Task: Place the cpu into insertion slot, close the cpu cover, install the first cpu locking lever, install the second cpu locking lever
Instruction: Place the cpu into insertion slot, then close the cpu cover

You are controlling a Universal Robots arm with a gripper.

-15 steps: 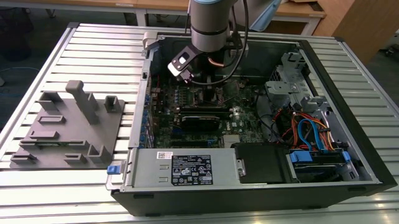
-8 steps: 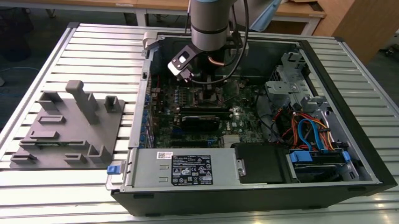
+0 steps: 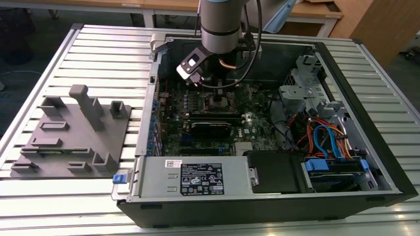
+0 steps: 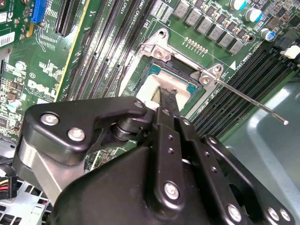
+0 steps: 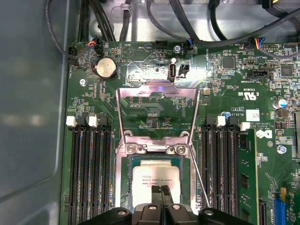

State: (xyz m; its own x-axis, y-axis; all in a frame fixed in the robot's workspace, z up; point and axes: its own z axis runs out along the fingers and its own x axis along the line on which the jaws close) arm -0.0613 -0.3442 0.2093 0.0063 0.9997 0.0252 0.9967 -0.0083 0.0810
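The pincer (image 5: 161,189) sits closest in the first wrist view, its 2 black fingers pressed together with nothing between them. Directly under its tips lies the cpu (image 5: 153,174), flat and square inside the insertion slot (image 5: 124,180). Whether the tips touch its metal top or hang just above it, I cannot tell. Step 1 of 4 therefore looks done.

The cpu cover (image 5: 157,87) is still swung open. It lies back over the motherboard (image 5: 225,75) just beyond the pincer's tips, and its window shows green board rather than the chip. Beside the pincer, 1 thin locking lever (image 5: 198,180) runs free along the slot's edge, not hooked down. In the second wrist view its rod (image 4: 253,101) points away from the pincer, unlatched. By my reading, 3 steps remain: closing the cover and setting both levers.
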